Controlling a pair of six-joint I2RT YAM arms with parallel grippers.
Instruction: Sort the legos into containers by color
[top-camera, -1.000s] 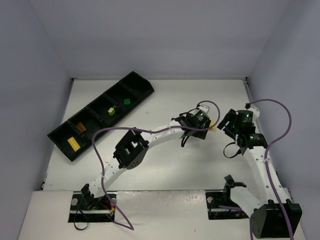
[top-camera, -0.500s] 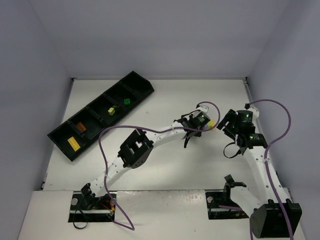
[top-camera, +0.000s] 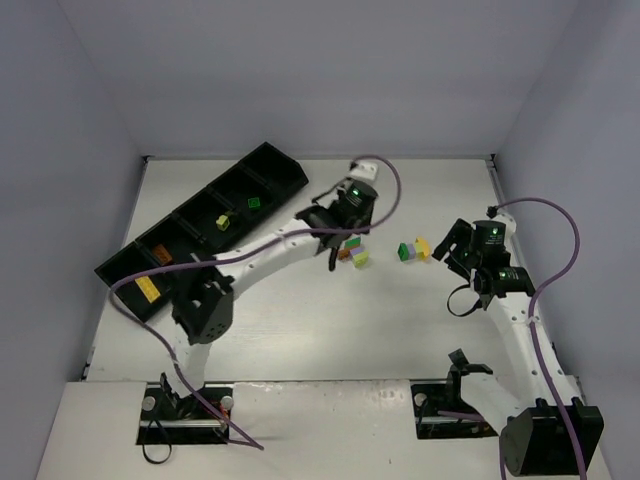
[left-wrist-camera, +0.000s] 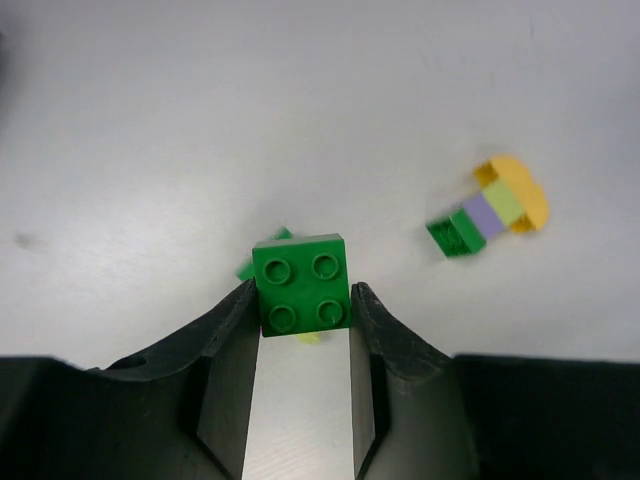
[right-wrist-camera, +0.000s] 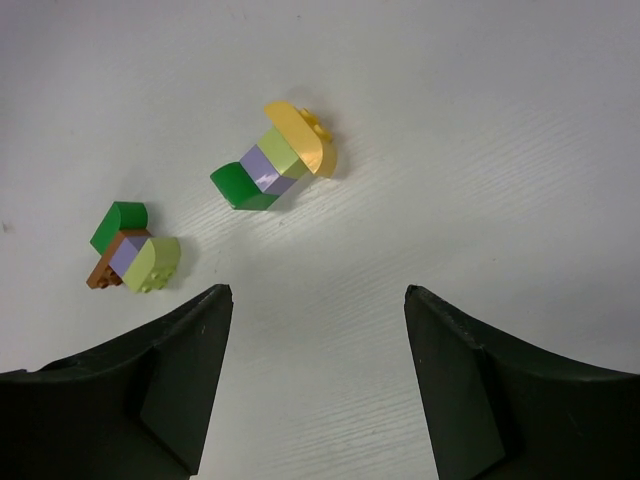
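Left claw (left-wrist-camera: 301, 300): clamped on a green brick (left-wrist-camera: 301, 283), held up off the table (top-camera: 300, 320), near the far end of the tray (top-camera: 288, 165).
Right claw (right-wrist-camera: 315, 300): fingers stood wide apart, holding nothing, well to the right of the tray.
First clump (right-wrist-camera: 130, 250): green, brown, purple and lime bricks stuck together, lying just right of the tray.
Second clump (right-wrist-camera: 275, 160): green, purple, lime and yellow bricks, farther right of the tray.
Inside the tray: yellow brick (top-camera: 147, 288), orange brick (top-camera: 163, 255), lime brick (top-camera: 222, 222), small green brick (top-camera: 254, 203), each in its own box.
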